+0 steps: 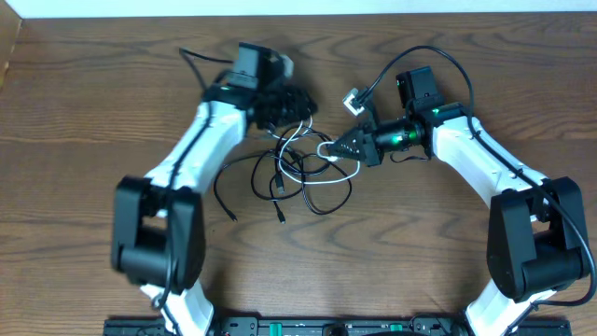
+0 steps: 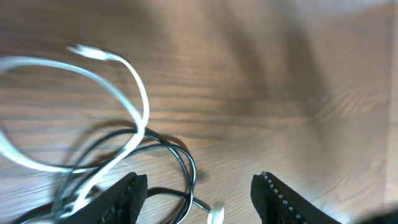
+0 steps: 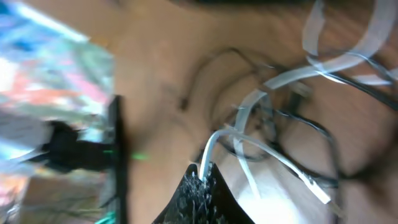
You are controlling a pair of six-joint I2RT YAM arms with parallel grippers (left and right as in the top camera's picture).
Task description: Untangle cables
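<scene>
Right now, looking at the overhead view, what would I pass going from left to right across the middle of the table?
Left arm's base → black cable's loose end → white cable's loop → right arm's base. The middle of the tangle overlaps too much to order.

I see a brown wood-grain counter, with a white strip along its far edge and a black rail at the near edge.
</scene>
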